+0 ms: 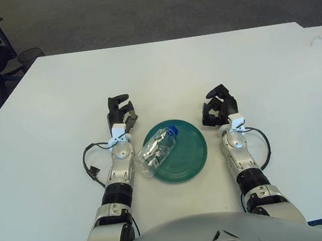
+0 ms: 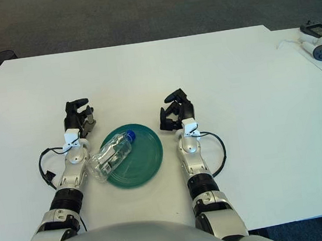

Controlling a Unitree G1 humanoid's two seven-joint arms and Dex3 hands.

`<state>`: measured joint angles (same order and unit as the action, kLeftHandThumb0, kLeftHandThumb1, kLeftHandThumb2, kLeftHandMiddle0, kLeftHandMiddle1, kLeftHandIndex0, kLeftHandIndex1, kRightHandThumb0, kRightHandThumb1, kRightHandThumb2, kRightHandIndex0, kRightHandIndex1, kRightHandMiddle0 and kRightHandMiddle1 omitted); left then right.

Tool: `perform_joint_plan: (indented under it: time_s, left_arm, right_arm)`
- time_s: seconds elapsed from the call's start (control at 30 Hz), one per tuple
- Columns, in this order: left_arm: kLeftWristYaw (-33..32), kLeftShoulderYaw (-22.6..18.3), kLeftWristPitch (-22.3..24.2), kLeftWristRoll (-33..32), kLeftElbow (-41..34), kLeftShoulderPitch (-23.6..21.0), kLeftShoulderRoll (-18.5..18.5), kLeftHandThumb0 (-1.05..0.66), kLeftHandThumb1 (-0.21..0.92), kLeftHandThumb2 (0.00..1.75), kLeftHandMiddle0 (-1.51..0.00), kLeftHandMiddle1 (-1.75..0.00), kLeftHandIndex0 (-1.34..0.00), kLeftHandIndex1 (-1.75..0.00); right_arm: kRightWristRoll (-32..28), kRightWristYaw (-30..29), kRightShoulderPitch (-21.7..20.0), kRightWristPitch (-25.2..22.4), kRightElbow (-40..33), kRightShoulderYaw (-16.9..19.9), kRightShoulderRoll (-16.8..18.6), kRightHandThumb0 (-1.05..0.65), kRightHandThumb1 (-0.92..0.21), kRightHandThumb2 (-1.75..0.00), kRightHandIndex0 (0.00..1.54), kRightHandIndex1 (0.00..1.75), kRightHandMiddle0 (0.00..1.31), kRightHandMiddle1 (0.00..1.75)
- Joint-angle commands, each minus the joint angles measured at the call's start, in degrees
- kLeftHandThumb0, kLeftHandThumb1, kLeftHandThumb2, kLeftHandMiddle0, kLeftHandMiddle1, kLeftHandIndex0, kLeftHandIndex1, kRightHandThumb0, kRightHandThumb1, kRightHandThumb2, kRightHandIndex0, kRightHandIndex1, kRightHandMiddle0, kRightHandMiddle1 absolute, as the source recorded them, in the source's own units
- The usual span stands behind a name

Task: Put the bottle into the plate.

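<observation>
Clear bottle on the plate looks light and slick; we'd grab mid-body. Left hand and right hand fingers are both curled, holding nothing.

Bottle lies across the plate's left rim.

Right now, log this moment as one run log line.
bottle: lying across plate left rim | left hand: curled, empty, left of plate | right hand: curled, empty, right of plate

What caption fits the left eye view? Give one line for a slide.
Bottle lying across the plate's left rim, left hand and right hand curled empty either side.
</observation>
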<state>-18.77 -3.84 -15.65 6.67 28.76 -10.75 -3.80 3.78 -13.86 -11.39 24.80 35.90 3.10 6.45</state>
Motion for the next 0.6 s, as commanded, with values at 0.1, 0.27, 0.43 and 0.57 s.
perform_joint_plan:
  time_s: [0.1,0.27,0.43,0.57]
  left_arm:
    - [1.7,0.7,6.5,-0.9,0.2,3.6,-0.8,-0.37,0.79,0.69,-0.56,-1.73,-0.28,-1.74]
    - [2.5,1.1,5.2,-1.2,0.5,3.9,-0.7,-0.37,0.78,0.71,-0.65,-1.74,-0.29,-1.75]
    - [3.1,1.4,2.8,-1.3,1.4,4.0,-0.6,-0.37,0.75,0.76,-0.75,-1.75,-0.31,-1.75]
    - [3.3,1.6,1.6,-1.2,1.8,4.1,-0.7,-0.38,0.73,0.79,-0.81,-1.75,-0.32,-1.75]
  right_arm:
    - [-0.9,-0.6,8.5,-7.6,4.5,0.9,0.6,0.0,-0.07,-1.6,0.8,1.73,0.56,1.75]
    - [-0.8,-0.3,8.7,-7.4,4.4,0.7,0.4,0.0,-0.06,-1.61,0.81,1.72,0.57,1.75]
    - [-0.3,-0.5,8.8,-7.8,4.1,0.4,0.2,0.0,-0.06,-1.6,0.82,1.69,0.57,1.75]
    - [-0.2,-0.2,8.9,-7.8,4.0,0.3,0.0,0.0,-0.07,-1.58,0.83,1.67,0.56,1.75]
